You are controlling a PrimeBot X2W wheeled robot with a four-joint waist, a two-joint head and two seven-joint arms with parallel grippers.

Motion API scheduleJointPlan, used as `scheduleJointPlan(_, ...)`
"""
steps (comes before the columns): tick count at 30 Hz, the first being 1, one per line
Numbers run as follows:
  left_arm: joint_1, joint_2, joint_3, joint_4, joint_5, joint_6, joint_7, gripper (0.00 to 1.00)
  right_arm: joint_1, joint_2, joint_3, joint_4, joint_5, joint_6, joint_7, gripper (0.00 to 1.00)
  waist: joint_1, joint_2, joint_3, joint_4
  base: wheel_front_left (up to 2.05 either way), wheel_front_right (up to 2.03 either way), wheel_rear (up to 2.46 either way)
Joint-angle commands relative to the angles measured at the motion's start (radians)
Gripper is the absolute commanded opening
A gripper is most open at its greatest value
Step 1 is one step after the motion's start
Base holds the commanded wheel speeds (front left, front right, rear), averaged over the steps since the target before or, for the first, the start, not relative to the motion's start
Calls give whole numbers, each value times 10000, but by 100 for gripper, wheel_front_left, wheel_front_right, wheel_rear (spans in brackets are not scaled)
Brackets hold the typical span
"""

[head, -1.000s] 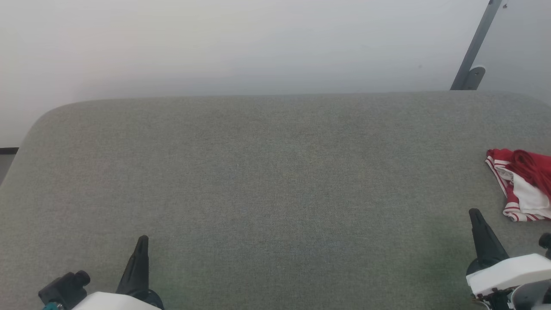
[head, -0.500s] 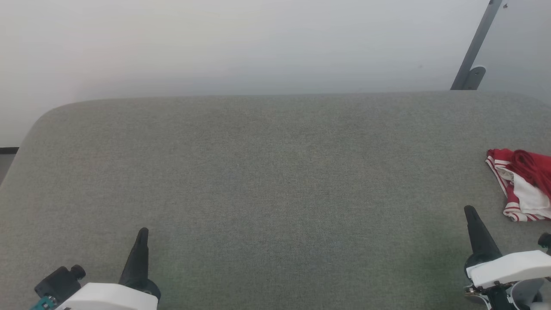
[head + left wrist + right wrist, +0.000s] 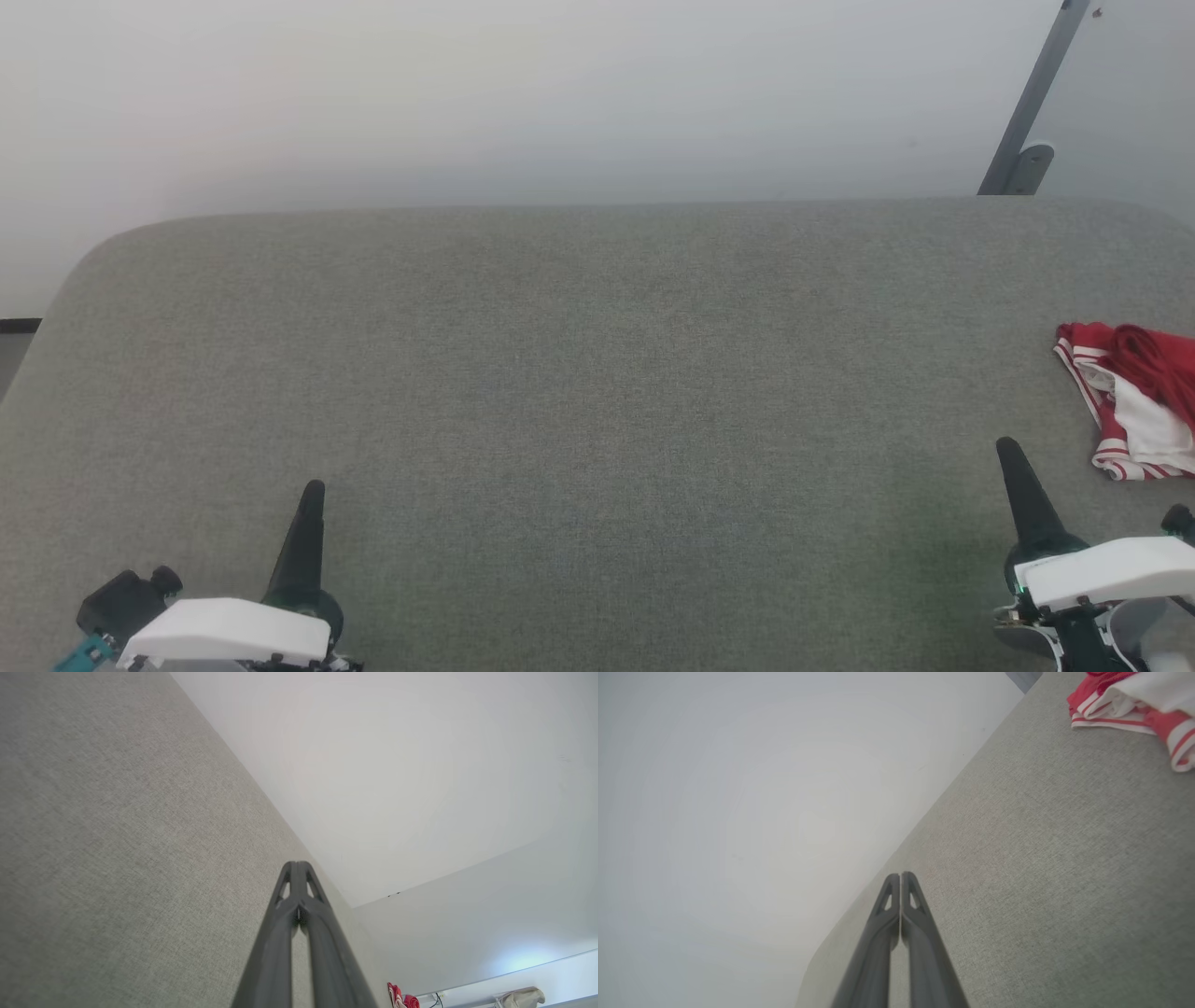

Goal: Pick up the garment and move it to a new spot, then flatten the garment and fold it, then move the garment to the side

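Since a second ago, the left gripper [image 3: 314, 489] is reaching further up the head view over the grey fabric table [image 3: 597, 373], and the right gripper [image 3: 1007, 448] is likewise edging up and slightly leftward. The garment [image 3: 1134, 401] is lying where it was, loosely folded in a red-and-white bundle at the table's right edge, cut off by the frame, just beyond and to the right of the right gripper, not touching it. Both pairs of jaws are pressing fully together, holding nothing, as each wrist view is showing. Counting: one garment, two grippers, one table, and one grey metal bar [image 3: 1032, 93] leaning against the pale wall [image 3: 467, 93] behind.
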Motion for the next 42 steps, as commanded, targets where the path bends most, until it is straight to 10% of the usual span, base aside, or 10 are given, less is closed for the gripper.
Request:
scheduleJointPlan(1,-296,18,61,-55,-251,-14,95,0,-227,22,-56,-66,249,3,67,0,0,0,1,1,0,0,0)
scheduleJointPlan(42,-967,-288,312,275,-3640,-23,1095,0,-498,772,-371,6,3308,4,906,0,0,0,15,18,0,0,0)
